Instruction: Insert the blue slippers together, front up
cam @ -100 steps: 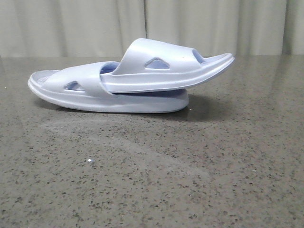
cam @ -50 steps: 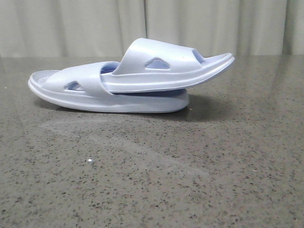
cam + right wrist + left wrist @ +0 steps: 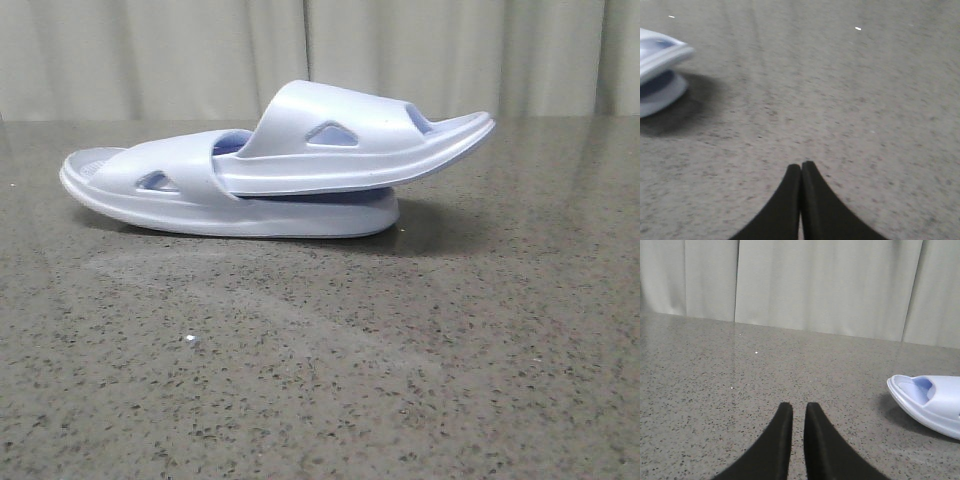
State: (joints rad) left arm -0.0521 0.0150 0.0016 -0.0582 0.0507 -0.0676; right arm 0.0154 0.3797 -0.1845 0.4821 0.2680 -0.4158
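Speckled table (image 3: pixel 320 380), nearest. Two grippers, both empty: left gripper (image 3: pixel 798 411) tips nearly together, a thin slit between; right gripper (image 3: pixel 801 167) tips touching. Beyond, two blue slippers (image 3: pixel 280 180), one tucked under the other's strap. Curtain (image 3: pixel 320 55) behind.

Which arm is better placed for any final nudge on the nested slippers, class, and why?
Neither clearly; marginally the right. The upper slipper is tucked under the lower slipper's strap, its end overhanging on the right. The right gripper, shut and empty, faces that end. The left gripper, nearly shut, sees only the other end.
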